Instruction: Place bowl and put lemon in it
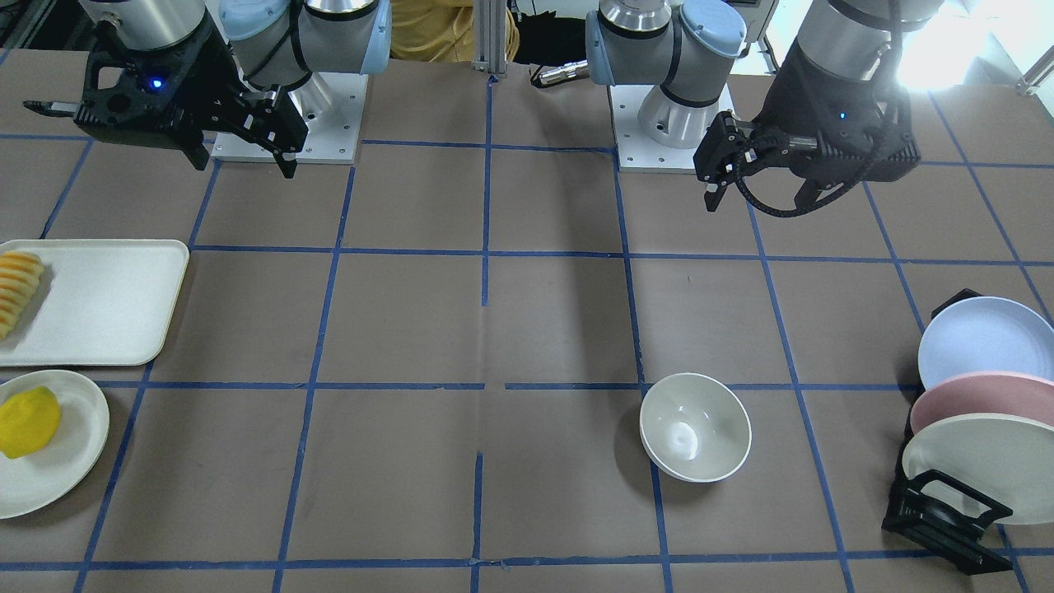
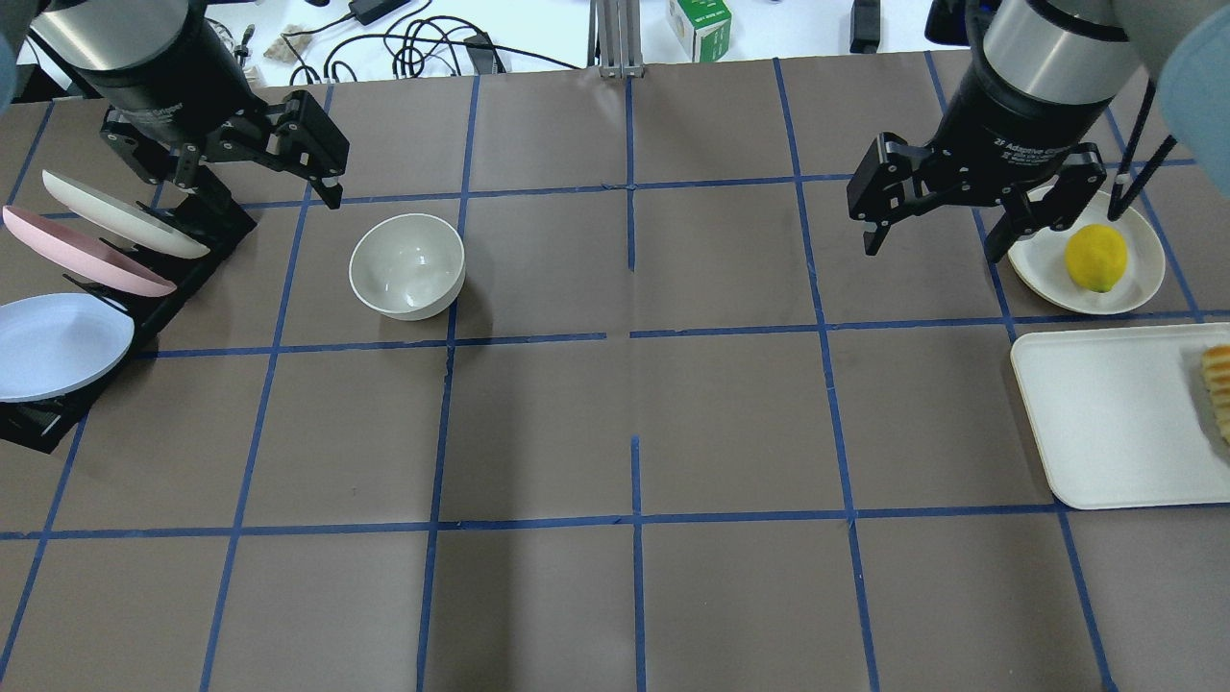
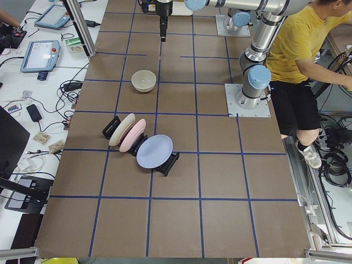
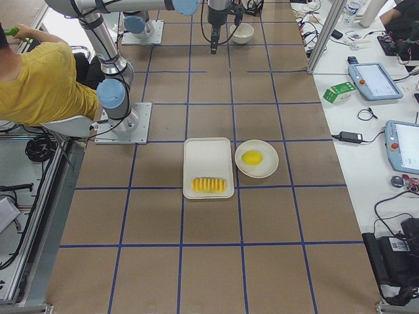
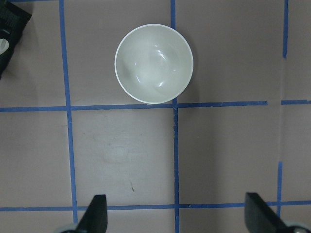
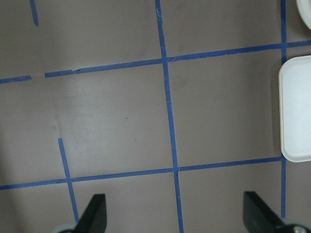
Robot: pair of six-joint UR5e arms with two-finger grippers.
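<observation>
The cream bowl (image 1: 696, 427) stands upright and empty on the table on my left side; it also shows in the overhead view (image 2: 407, 265) and the left wrist view (image 5: 154, 63). The yellow lemon (image 1: 29, 422) lies on a shallow cream plate (image 1: 74, 449) on my right side, and shows overhead too (image 2: 1095, 257). My left gripper (image 2: 259, 192) is open and empty, raised beside the bowl and apart from it. My right gripper (image 2: 932, 250) is open and empty, raised just left of the lemon's plate (image 2: 1043, 259).
A black rack (image 2: 192, 274) holds blue, pink and cream plates at the far left. A white tray (image 2: 1115, 423) with a ridged bread roll lies near the lemon's plate. A person in yellow (image 3: 302, 44) stands behind the robot bases.
</observation>
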